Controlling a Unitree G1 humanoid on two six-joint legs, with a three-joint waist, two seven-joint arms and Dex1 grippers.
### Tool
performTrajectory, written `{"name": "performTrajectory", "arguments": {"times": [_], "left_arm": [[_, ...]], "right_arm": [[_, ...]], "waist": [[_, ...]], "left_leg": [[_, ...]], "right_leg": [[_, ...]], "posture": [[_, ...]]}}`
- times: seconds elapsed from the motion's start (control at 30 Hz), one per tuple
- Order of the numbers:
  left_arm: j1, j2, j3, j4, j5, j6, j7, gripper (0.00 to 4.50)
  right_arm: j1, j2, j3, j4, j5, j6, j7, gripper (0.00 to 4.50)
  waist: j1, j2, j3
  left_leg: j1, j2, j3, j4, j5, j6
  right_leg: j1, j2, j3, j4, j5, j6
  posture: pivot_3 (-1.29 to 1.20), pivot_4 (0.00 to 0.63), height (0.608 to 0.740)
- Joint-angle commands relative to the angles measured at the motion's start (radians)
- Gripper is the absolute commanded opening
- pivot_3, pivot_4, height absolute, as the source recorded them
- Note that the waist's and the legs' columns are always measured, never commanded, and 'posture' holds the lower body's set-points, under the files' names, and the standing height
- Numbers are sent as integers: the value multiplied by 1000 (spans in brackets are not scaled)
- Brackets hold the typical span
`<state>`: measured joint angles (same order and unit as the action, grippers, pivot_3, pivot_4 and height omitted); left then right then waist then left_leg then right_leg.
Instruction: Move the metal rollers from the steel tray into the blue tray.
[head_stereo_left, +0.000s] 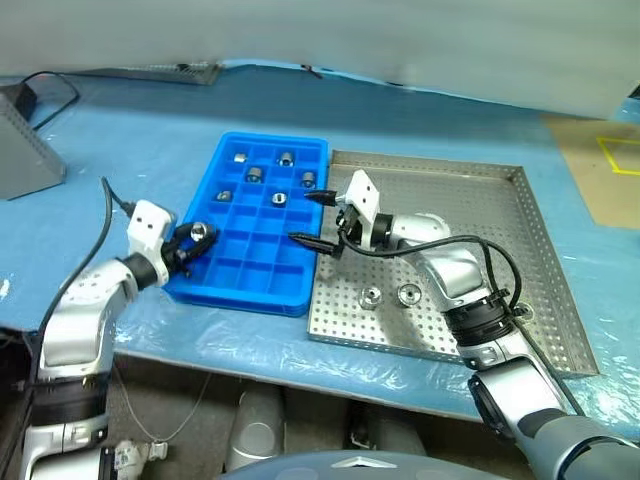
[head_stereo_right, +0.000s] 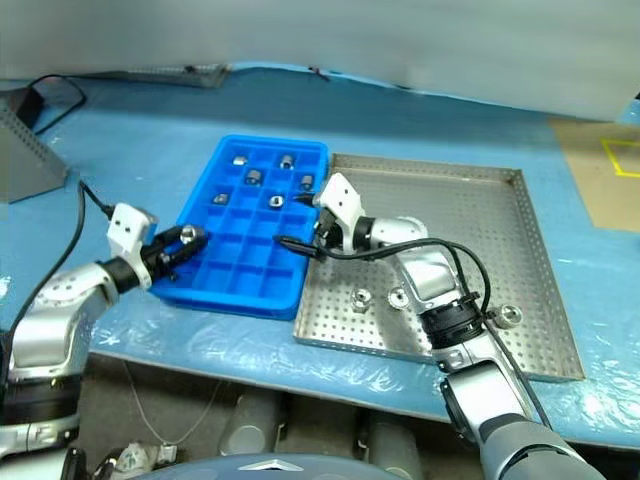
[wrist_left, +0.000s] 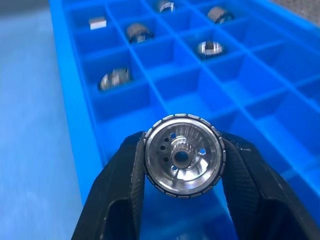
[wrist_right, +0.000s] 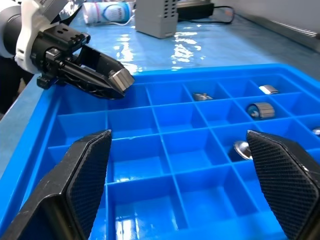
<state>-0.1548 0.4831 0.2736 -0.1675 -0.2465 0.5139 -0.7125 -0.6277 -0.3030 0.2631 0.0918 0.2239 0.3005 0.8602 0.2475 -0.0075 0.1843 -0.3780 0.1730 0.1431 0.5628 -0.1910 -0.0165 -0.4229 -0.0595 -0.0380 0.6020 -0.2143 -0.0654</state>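
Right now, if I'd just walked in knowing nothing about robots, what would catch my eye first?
Probably the bright blue tray in the middle of the table, with a few shiny metal rollers sitting in its far compartments. At its near left corner the left gripper pinches another roller. The right gripper hangs wide open over the blue tray's right edge, beside the steel tray, where a few rollers remain near its front.
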Motion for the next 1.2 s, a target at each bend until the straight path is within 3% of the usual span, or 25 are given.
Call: {"name": "performTrajectory", "arguments": {"times": [0.03, 0.33, 0.6, 0.8, 1.1, 1.2], "left_arm": [[24, -7, -9, -60, -12, 5, 52, 1800], [-67, -11, -63, 24, -7, -28, 104, 1800], [-142, -7, -81, 82, -38, -23, 109, 1800], [-130, 13, -131, 75, -49, -6, 57, 3747], [-308, 21, -136, 74, -177, 59, -44, 3747], [-430, 25, -198, 164, -203, 53, -173, 3747]], "right_arm": [[-9, 8, -3, -27, -3, -27, 12, 4500], [21, 14, -17, -50, -24, -20, -18, 4500], [47, 7, -30, -74, -38, -16, -63, 4500], [72, -4, -36, -87, -49, -18, -88, 4500], [114, -41, -67, -145, -44, 19, -122, 4500], [178, -91, -143, -255, 17, 93, -126, 4500]], "waist": [[21, 0, 0], [71, 0, 0], [69, 0, 0], [68, 0, 0], [68, 0, 0], [67, 0, 0]], "left_leg": [[1, 0, 0, 0, 0, -1], [10, 1, 1, -2, 3, -6], [8, 0, 1, -2, 4, -9], [7, 0, 2, -2, 4, -9], [7, -1, 2, -2, 5, -10], [7, -1, 3, -2, 5, -10]], "right_leg": [[0, 0, 0, 2, 0, 0], [1, 3, 5, 6, -1, -1], [1, 3, 7, 6, -1, -1], [-1, 3, 7, 6, -1, -1], [0, 3, 7, 7, -1, -1], [0, 3, 8, 7, 0, 0]], "posture": [[596, 150, 740], [552, 150, 740], [498, 150, 740], [477, 150, 740], [401, 150, 740], [292, 150, 740]]}}
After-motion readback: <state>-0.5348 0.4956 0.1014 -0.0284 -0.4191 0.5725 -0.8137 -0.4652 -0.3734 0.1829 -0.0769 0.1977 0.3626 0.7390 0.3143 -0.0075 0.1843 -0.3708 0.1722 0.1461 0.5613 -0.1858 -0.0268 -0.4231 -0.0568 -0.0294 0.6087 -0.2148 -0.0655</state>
